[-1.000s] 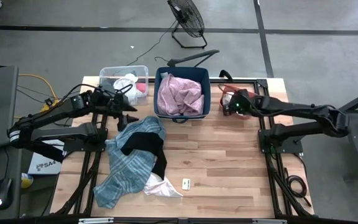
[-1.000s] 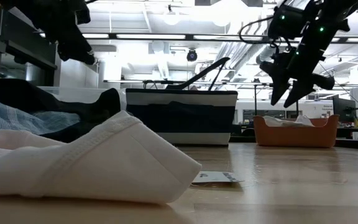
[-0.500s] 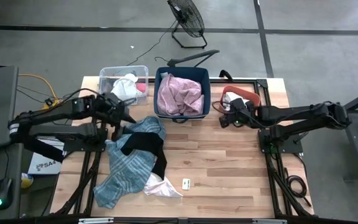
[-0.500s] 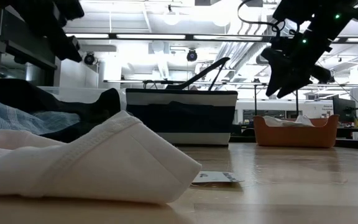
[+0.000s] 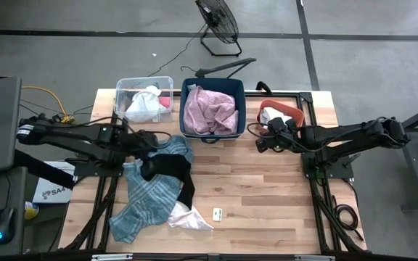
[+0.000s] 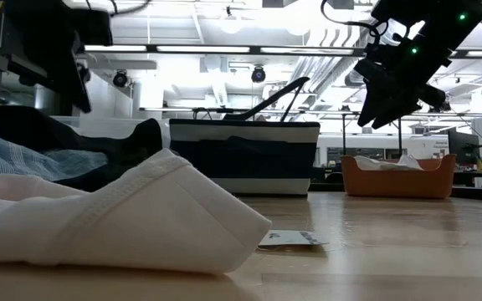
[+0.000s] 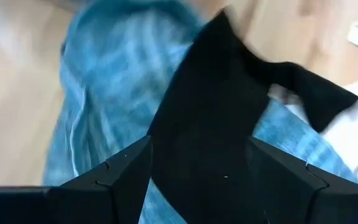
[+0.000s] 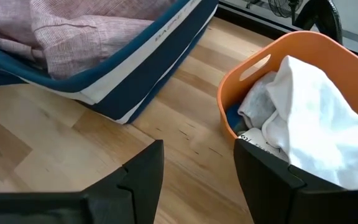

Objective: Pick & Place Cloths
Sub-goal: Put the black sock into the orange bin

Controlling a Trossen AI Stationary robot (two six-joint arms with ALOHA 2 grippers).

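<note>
Wooden table (image 5: 267, 188) held the cloth pile at its left: black cloth (image 5: 167, 168) draped over teal plaid cloth (image 5: 147, 197), running lengthwise toward the front edge. Left gripper (image 5: 148, 141) hovered at the pile's far end, jaws spread, empty, black cloth directly ahead. Right gripper (image 5: 264, 141) sat well apart beside the orange bin (image 5: 290, 111), jaws released.

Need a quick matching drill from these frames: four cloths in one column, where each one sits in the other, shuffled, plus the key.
Column 1
1. mauve-pink cloth
2. teal plaid cloth
3. white cloth by the paper tag
4. white cloth at the back left

Column 2
A. in the clear plastic bin
B. spread on the table, under a black cloth
C. in the navy bin
D. on the table at the pile's front edge

Pairs: 1-C, 2-B, 3-D, 4-A
</note>
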